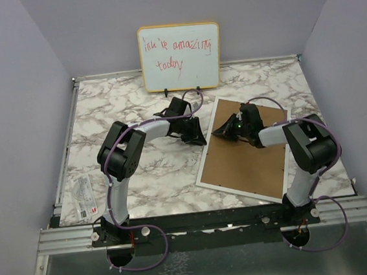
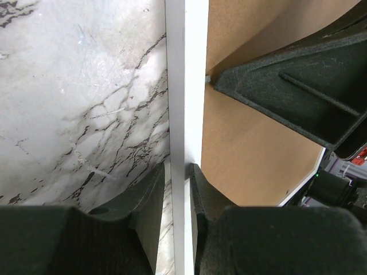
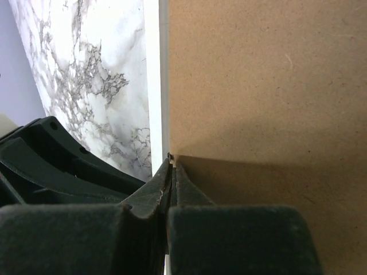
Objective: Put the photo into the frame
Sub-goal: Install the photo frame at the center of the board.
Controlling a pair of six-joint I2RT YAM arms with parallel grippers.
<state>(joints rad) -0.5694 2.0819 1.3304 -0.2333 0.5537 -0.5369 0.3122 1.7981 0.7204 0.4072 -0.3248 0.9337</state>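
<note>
- Working the back of the frame (image 2: 186,114), which lies face down on the table (image 2: 86,86) with the board (image 3: 258,86) seated inside its white rim.
- Left gripper (image 2: 179,169) grasps the rim, one finger on the outside and one on the board side.
- Right gripper (image 3: 172,163) is clenched with nothing seen between its tips, which sit at a small tab (image 2: 208,77) where board meets rim. Cannot tell if they touch it.
- Step, judged: working that tab, either to free the board or to lock it. Cannot tell which.
- Doing it well: the left grip should pin the rim flat so the frame doesn't slide. The right tips should stay low and push the tab sideways along the board, not dig in or lever against the rim.
- Photo: not visible in any view. It may be under the board, cannot tell.
- Frame contents: only the board shows, level within the rim, no corner lifted that I can see.
- Whiteboard (image 1: 180,56) stands at the back, well apart.
</note>
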